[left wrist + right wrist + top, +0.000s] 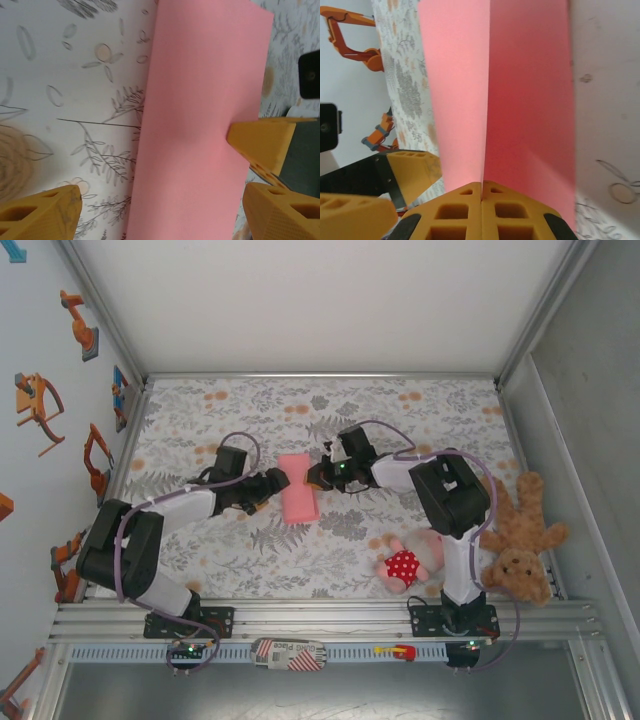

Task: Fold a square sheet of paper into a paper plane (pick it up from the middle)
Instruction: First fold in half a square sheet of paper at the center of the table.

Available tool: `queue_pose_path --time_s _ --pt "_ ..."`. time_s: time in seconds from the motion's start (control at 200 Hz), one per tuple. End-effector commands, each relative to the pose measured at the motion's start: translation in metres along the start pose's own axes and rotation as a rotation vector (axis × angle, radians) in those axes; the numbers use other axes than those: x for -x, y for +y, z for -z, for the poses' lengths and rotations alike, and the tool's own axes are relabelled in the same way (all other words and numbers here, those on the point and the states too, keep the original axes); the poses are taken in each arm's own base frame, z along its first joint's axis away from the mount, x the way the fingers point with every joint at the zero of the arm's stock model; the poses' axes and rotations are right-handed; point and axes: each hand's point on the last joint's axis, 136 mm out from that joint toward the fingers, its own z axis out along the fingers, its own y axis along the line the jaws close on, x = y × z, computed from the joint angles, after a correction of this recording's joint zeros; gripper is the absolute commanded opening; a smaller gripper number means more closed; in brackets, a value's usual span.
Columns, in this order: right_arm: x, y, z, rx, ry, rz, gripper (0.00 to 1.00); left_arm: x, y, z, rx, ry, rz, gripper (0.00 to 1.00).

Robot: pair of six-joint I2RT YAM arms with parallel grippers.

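Right gripper (481, 192) fingertips sit nearest the lens, pressed together and pinching the square sheet of paper (298, 498) at its right-hand edge. The sheet appears folded along a centre crease into a narrow strip and lies mid-table (420, 420), between both arms. Left gripper (162, 200) stands spread wide, straddling the strip without closing on it. Expect very light, thin, limp stock that probably sags when lifted, slides readily and creases permanently. Take hold at an edge or fold line, near its middle, with light pressure.
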Motion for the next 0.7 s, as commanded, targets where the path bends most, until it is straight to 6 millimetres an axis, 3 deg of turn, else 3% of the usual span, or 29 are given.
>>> queue_pose_path --time_s 0.0,0.27,0.696 --pt "0.005 -0.008 -0.001 -0.034 -0.002 0.034 0.0 -0.002 -0.008 -0.005 0.017 0.022 -0.046 0.82" --pt "0.005 0.0 -0.007 0.005 0.04 0.047 0.0 0.0 -0.013 -0.023 0.043 0.044 -0.034 0.74" --pt "0.007 0.004 -0.013 0.009 0.085 0.062 0.04 0.004 0.012 -0.031 0.187 0.035 0.007 0.54"
